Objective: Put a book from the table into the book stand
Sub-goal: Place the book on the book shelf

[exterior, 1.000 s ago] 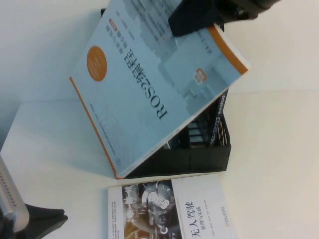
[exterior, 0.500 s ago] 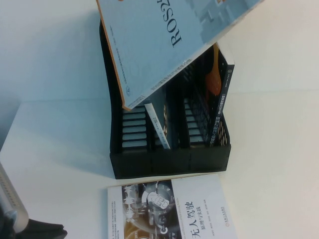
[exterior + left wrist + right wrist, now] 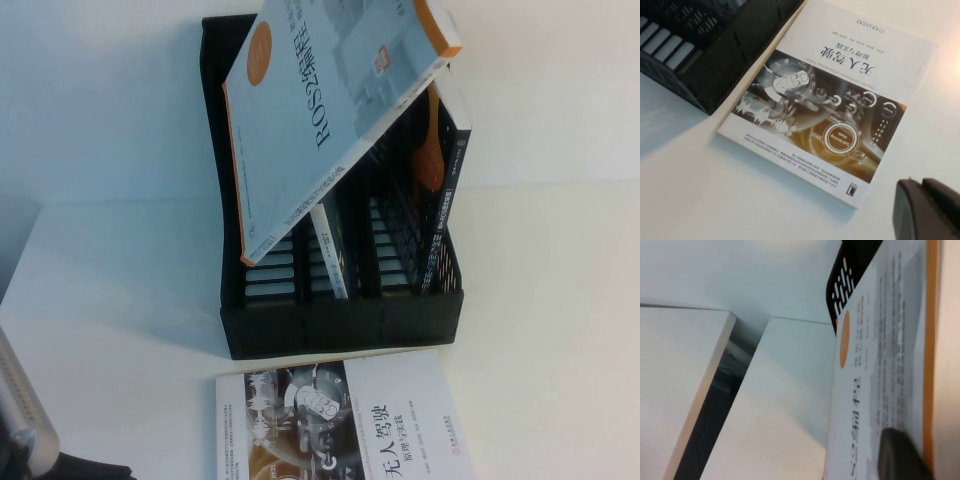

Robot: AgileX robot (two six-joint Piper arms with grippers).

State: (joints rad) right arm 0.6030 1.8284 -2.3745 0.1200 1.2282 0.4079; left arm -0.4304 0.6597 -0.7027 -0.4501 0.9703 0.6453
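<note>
A light blue book with an orange edge (image 3: 320,110) hangs tilted over the black book stand (image 3: 340,325), with its lower corner in the stand's left slot. My right gripper (image 3: 902,457) is shut on this book's top part; one dark finger lies on the cover (image 3: 875,370). The gripper is out of the high view. A white book with a dashboard picture (image 3: 345,420) lies flat on the table in front of the stand, and it also shows in the left wrist view (image 3: 835,95). My left gripper (image 3: 927,212) is shut and empty, low at the near left (image 3: 85,470).
The stand holds a thin book (image 3: 330,250) in its middle slot and a dark book with an orange mark (image 3: 440,160) in its right slot. The white table (image 3: 560,330) has free room left and right of the stand. A table edge and gap show in the right wrist view (image 3: 715,385).
The blue book was lifted up from in front of the stand, then turned steeper and came down, so its lower corner now sits in the left slot. The left arm slid slightly lower.
</note>
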